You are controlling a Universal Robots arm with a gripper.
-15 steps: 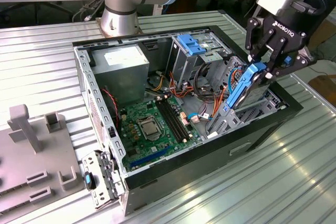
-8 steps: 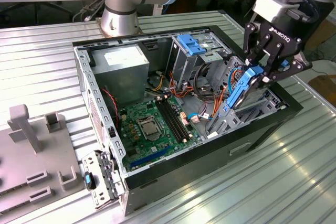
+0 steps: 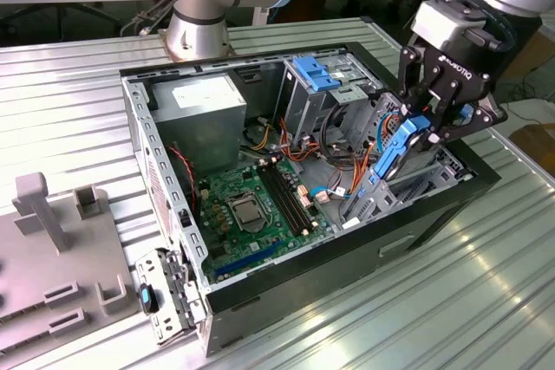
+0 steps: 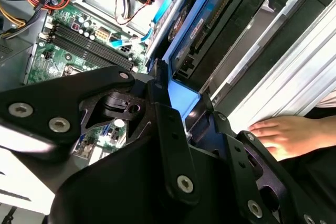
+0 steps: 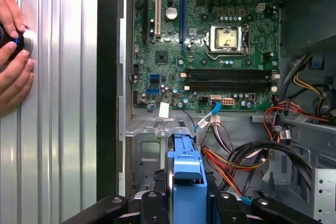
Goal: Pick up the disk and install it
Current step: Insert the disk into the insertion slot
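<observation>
The disk [image 3: 401, 152] is a dark drive with bright blue side rails. It hangs tilted on edge over the drive bay at the exterior view's right end of the open computer case [image 3: 173, 214]. My gripper [image 3: 427, 120] is shut on it, with its black fingers clamping the blue rail. In the second wrist view the disk [image 4: 202, 32] runs away from the gripper [image 4: 181, 98] toward the case's metal edge. The first wrist view has the blue rail end [image 5: 186, 166] between the fingers [image 5: 157, 203], above the metal bay floor.
Inside the case are a green motherboard [image 3: 247, 205], a grey power-supply box [image 3: 208, 106], a drive cage with a blue latch [image 3: 314, 71] and orange cables [image 5: 231, 161]. A person's hand [image 4: 283, 135] rests on the ribbed table beside the case. A grey fixture [image 3: 52, 249] stands at the exterior view's left.
</observation>
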